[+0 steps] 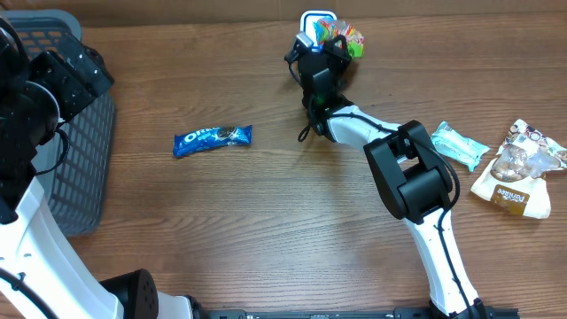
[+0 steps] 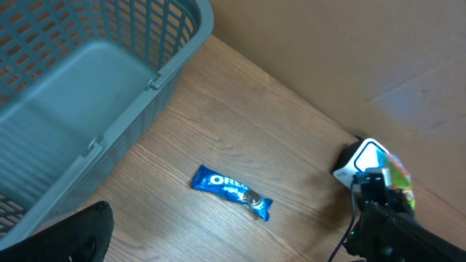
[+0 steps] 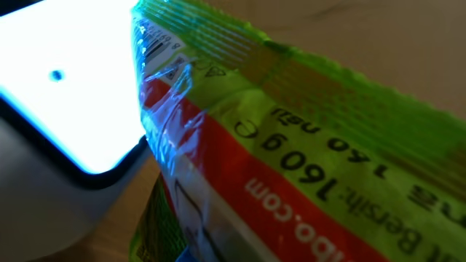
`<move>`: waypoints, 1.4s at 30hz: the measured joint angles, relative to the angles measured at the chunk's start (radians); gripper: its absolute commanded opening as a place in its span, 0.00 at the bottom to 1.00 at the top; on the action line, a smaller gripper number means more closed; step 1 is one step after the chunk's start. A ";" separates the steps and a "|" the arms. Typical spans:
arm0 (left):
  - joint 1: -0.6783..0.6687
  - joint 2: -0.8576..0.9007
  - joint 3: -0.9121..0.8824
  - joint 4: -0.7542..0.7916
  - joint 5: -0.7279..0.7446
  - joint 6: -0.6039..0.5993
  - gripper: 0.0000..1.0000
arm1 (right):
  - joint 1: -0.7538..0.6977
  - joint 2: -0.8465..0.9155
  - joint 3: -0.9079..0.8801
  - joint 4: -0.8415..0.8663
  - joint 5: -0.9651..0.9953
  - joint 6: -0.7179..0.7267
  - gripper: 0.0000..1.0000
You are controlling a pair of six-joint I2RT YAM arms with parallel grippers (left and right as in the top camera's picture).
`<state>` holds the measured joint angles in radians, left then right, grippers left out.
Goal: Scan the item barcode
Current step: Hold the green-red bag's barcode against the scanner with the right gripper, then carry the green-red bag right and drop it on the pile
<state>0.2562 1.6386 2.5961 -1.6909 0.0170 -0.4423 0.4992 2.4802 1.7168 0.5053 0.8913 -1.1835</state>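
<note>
My right gripper (image 1: 321,51) is shut on the item, a green and red candy bag (image 1: 345,37), at the table's far edge. It holds the bag right beside the scanner (image 1: 316,18), whose white screen is lit. In the right wrist view the bag (image 3: 291,160) fills the frame and hides my fingers. The scanner's bright screen (image 3: 65,87) lies just to its left. Small printed lines like a barcode (image 3: 156,42) show at the bag's top corner. My left gripper (image 1: 84,64) hangs open over the basket's edge with nothing in it; two dark fingertips show.
A blue Oreo packet (image 1: 213,139) (image 2: 233,192) lies on the wooden table left of centre. A grey basket (image 1: 84,168) (image 2: 156,73) stands at the left edge. A teal packet (image 1: 461,144) and a bag of cookies (image 1: 518,168) lie at the right.
</note>
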 measured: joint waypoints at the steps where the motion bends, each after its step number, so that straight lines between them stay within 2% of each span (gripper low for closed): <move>1: 0.000 0.000 0.000 0.000 0.000 0.000 1.00 | 0.000 0.000 -0.001 0.054 0.012 -0.006 0.04; 3: 0.000 0.000 0.000 0.000 0.000 0.000 1.00 | 0.001 -0.001 -0.001 0.130 0.029 -0.026 0.04; 8: 0.000 0.000 0.000 0.000 0.000 0.000 1.00 | 0.003 -0.024 -0.001 0.136 0.059 -0.052 0.04; 11: 0.000 0.000 0.000 0.000 0.000 0.000 1.00 | 0.006 -0.074 -0.002 0.075 0.082 -0.050 0.04; 13: 0.000 0.000 0.000 0.000 0.000 0.000 1.00 | 0.007 -0.147 -0.005 -0.024 0.105 -0.014 0.04; 16: 0.000 0.000 0.000 -0.001 0.000 0.000 1.00 | 0.007 -0.299 -0.006 -0.238 0.136 0.127 0.04; 21: 0.000 0.000 0.000 0.000 0.000 0.000 1.00 | 0.011 -0.621 -0.002 -0.637 0.223 0.455 0.04; 23: 0.000 0.000 0.000 0.000 0.000 0.000 1.00 | 0.011 -0.740 0.006 -0.831 0.258 0.613 0.04; 25: 0.000 0.000 0.000 0.001 0.000 0.000 1.00 | 0.006 -0.872 0.021 -1.152 0.236 0.832 0.04; 26: 0.000 0.000 0.000 -0.001 0.000 0.000 1.00 | 0.003 -0.910 0.021 -1.242 0.219 0.898 0.04; 28: 0.000 0.000 0.000 0.000 -0.001 0.000 1.00 | -0.035 -0.993 0.023 -1.458 0.106 1.099 0.04; 30: 0.000 0.000 0.000 -0.001 -0.002 0.000 1.00 | -0.116 -1.036 0.022 -1.572 -0.037 1.242 0.04; 33: 0.000 0.000 0.000 0.000 -0.003 0.000 1.00 | -0.349 -1.040 0.022 -1.666 -0.323 1.400 0.04; 37: 0.000 0.000 0.000 0.000 -0.003 0.000 1.00 | -0.626 -0.990 0.004 -1.690 -0.627 1.473 0.04; 42: 0.000 0.000 0.000 0.000 -0.003 0.000 1.00 | -0.894 -0.909 -0.053 -1.701 -0.943 1.473 0.04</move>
<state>0.2562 1.6386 2.5958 -1.6913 0.0139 -0.4423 -0.3950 1.5711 1.6634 -1.1954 -0.0517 0.2897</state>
